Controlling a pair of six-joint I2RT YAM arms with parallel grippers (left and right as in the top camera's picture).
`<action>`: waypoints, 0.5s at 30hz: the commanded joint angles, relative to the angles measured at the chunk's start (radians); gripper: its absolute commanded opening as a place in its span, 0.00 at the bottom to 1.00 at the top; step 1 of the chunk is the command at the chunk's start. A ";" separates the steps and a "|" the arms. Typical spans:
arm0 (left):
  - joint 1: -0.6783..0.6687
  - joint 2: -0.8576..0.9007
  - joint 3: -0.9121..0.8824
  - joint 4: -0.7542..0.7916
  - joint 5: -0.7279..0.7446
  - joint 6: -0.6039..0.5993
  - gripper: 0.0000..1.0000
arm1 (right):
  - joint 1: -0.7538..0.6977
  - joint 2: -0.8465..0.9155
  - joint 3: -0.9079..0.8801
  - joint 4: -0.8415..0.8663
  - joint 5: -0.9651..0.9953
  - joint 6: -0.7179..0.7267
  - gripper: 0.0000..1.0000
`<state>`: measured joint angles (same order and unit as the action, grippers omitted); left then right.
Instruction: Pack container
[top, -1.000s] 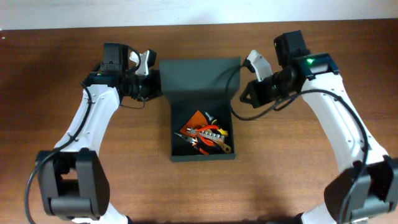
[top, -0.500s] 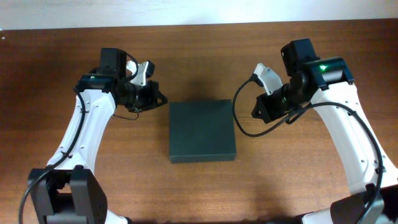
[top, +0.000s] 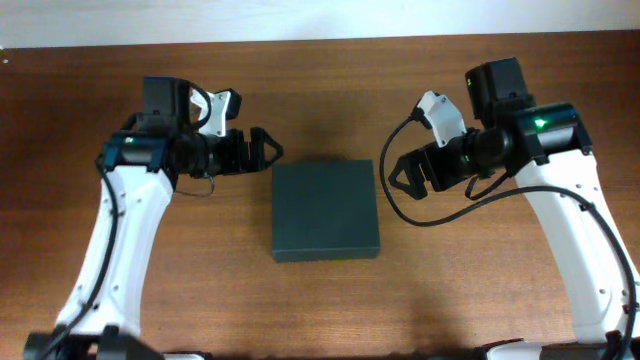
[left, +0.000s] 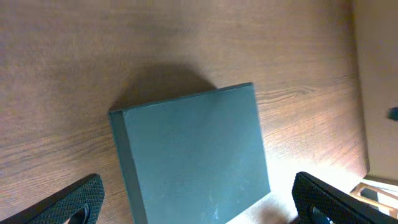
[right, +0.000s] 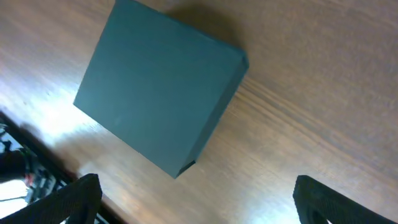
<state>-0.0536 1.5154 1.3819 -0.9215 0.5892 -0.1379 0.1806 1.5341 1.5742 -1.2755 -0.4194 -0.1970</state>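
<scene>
Overhead: container (top: 325, 210) sits mid-tabletop (top: 200, 290), flap lid down flat. Left claw (top: 269, 151) is near its far left corner, fingers spread wide, holding nothing. Right claw (top: 392, 178) is just beside its right edge, likewise spread and empty. Neither touches the box. Both wrist views show the closed lid between parted fingers.

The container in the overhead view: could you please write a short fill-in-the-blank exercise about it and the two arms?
1. The lid of the container is ____.
2. The container rests on the wooden table, ____ the two arms.
3. The jaws of the left gripper and of the right gripper are ____ and hold nothing.

Missing words: closed; between; open.
</scene>
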 joint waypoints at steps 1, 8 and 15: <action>-0.003 -0.075 0.032 -0.001 -0.009 0.021 0.99 | 0.009 -0.024 0.015 -0.001 -0.047 0.040 0.99; -0.003 -0.287 0.034 -0.127 -0.175 0.065 0.99 | 0.009 -0.193 0.006 -0.097 -0.070 -0.169 0.99; -0.003 -0.534 0.011 -0.291 -0.272 0.047 0.99 | 0.009 -0.532 -0.104 -0.085 -0.063 -0.208 0.99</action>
<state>-0.0536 1.0538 1.3930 -1.1938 0.3759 -0.0971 0.1818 1.1069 1.5265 -1.3605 -0.4686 -0.3584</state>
